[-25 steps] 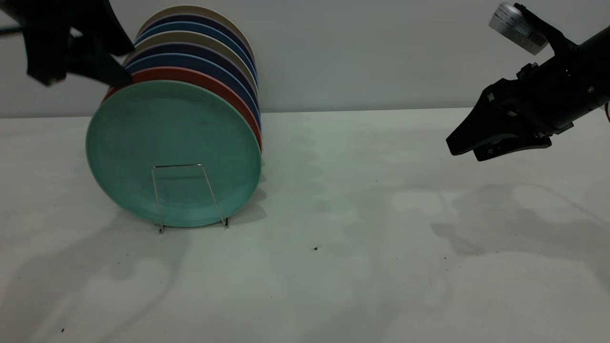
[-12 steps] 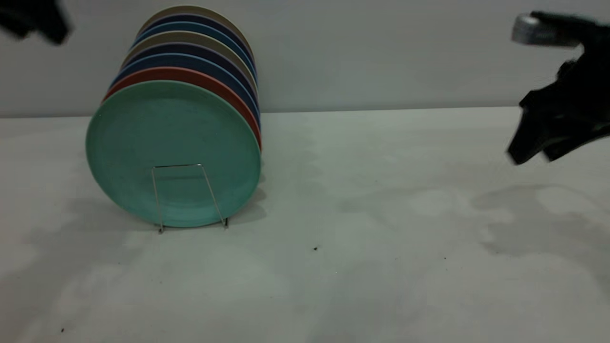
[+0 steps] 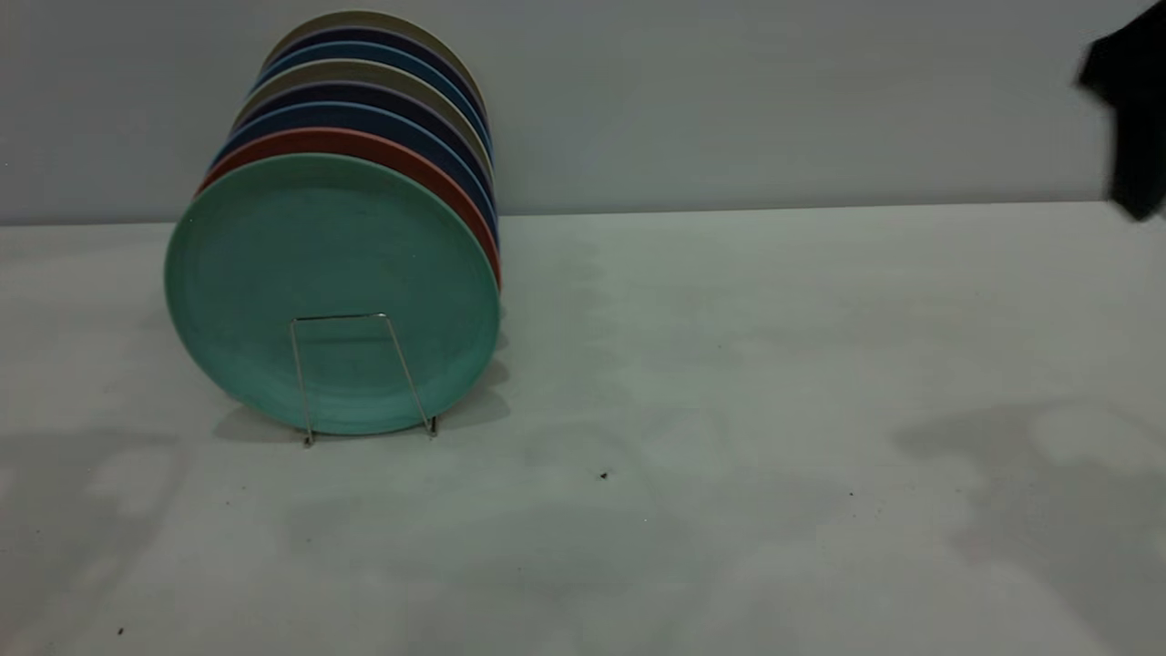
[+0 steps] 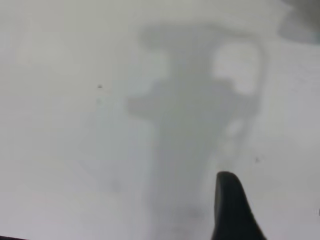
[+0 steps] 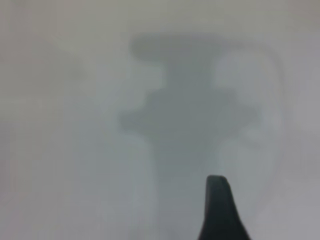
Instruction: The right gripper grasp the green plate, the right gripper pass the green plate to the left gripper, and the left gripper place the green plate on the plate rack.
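The green plate (image 3: 328, 246) stands upright at the front of the row in the plate rack (image 3: 339, 317), behind the front wire loop. No gripper touches it. My left gripper is out of the exterior view; in the left wrist view only a black part of it (image 4: 231, 210) shows above the bare table. My right gripper (image 3: 1134, 128) is a blurred dark shape at the far right edge, high above the table and far from the plate. In the right wrist view a black part of it (image 5: 219, 210) shows over the bare table.
Behind the green plate the rack holds a salmon-red plate (image 3: 364, 143), dark blue plates (image 3: 383, 114) and beige plates (image 3: 373, 71). The grey table (image 3: 729, 410) stretches to the right of the rack, with a wall behind.
The left gripper has moved up and left, away from the plates' top edge and out of view. The right gripper has pulled back right and upward. The green plate has not moved.
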### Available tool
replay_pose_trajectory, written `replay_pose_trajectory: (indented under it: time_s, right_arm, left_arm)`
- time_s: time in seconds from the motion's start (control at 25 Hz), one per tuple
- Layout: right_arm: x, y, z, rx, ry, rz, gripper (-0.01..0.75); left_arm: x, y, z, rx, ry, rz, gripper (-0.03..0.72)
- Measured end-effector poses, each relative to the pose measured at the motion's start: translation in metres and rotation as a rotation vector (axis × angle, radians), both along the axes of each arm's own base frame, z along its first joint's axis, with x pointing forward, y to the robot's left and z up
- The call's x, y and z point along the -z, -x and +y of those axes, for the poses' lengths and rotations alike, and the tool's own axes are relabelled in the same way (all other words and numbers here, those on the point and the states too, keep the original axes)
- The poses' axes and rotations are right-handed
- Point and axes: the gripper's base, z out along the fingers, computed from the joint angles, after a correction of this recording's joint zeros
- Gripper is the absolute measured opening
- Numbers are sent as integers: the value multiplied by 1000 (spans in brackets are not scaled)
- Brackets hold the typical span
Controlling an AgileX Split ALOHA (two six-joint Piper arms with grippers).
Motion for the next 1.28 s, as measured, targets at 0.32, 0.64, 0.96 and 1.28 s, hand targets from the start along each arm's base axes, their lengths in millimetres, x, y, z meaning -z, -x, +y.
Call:
replay_pose_trajectory:
  time_s: [0.32, 0.64, 0.96, 1.28]
  right_arm:
    - [-65, 62, -15, 64, 0, 3, 498]
    - [-82, 136, -25, 41, -84, -89, 498]
    - [-44, 216, -37, -24, -124, -118, 498]
    - [-11, 267, -44, -52, -193, -284, 498]
  left_arm:
    - [-17, 64, -1, 39, 24, -79, 446]
    - [-4, 140, -3, 79, 58, -145, 446]
    - [10, 219, -8, 111, 137, -307, 446]
    - [13, 287, -6, 163, 113, -492, 446]
